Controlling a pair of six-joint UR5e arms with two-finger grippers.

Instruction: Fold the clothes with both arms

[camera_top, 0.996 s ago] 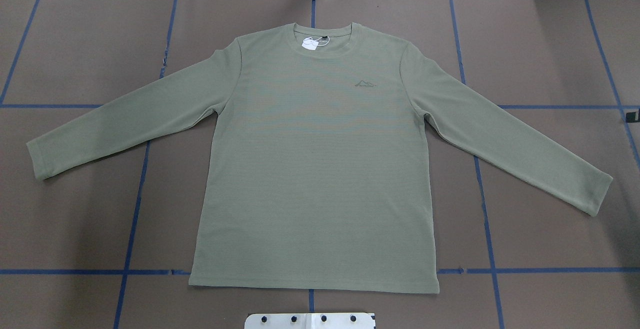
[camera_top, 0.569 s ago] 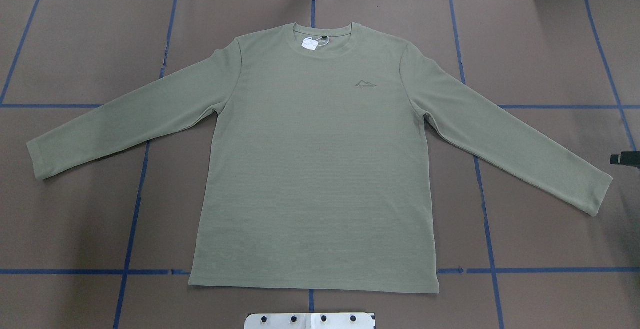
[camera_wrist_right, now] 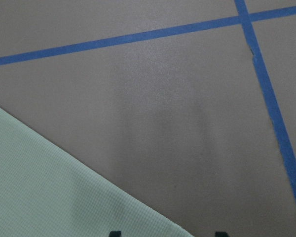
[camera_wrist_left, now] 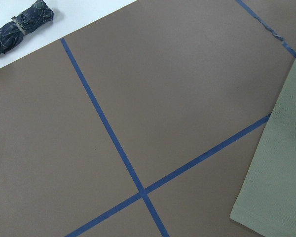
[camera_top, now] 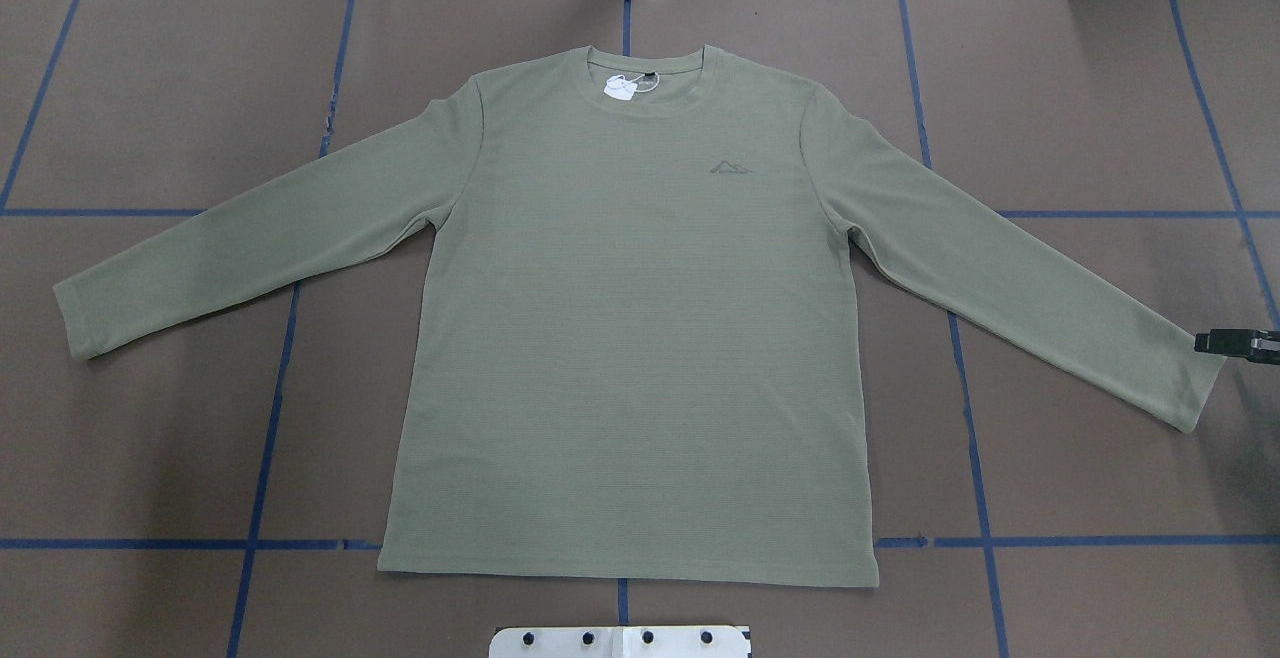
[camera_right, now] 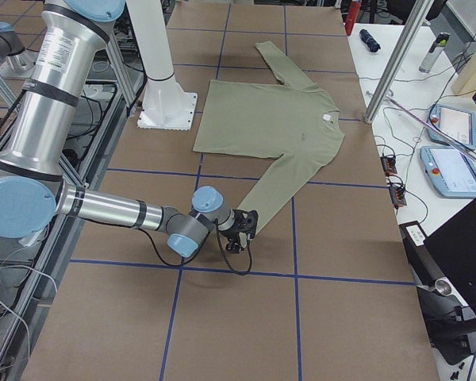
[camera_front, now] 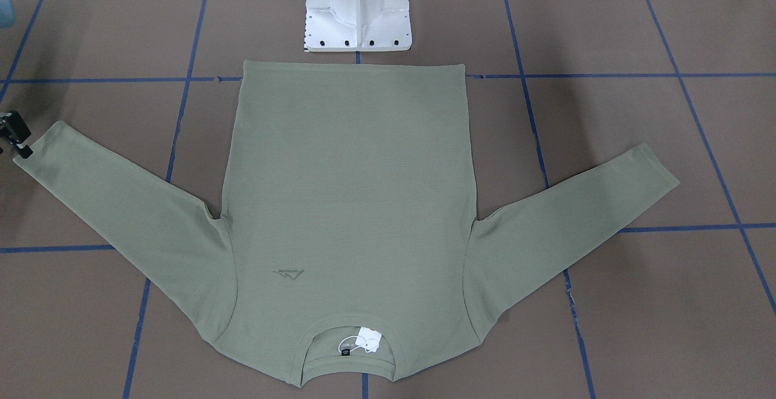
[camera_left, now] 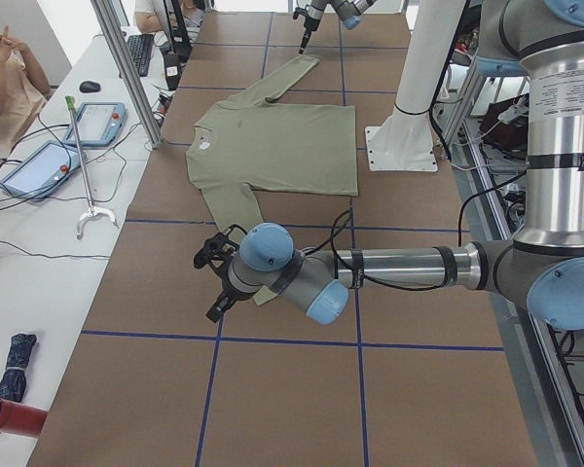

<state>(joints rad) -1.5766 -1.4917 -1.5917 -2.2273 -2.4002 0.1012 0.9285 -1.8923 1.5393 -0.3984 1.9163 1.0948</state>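
Shirt (camera_top: 630,338) of sage-green, finely ribbed knit lies flat and face-up on the matte brown table (camera_top: 150,458) (white tag inside its round collar). The right gripper (camera_top: 1215,341) sits at the right sleeve (camera_top: 1000,268) end, black fingers spread. The left gripper (camera_left: 217,282) hangs by the left sleeve (camera_left: 236,204) end, spread open.

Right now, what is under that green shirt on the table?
The shirt lies flat on the brown table cover. Blue tape lines run in under its hem and collar. The rest beneath is covered by fabric and cannot be seen.
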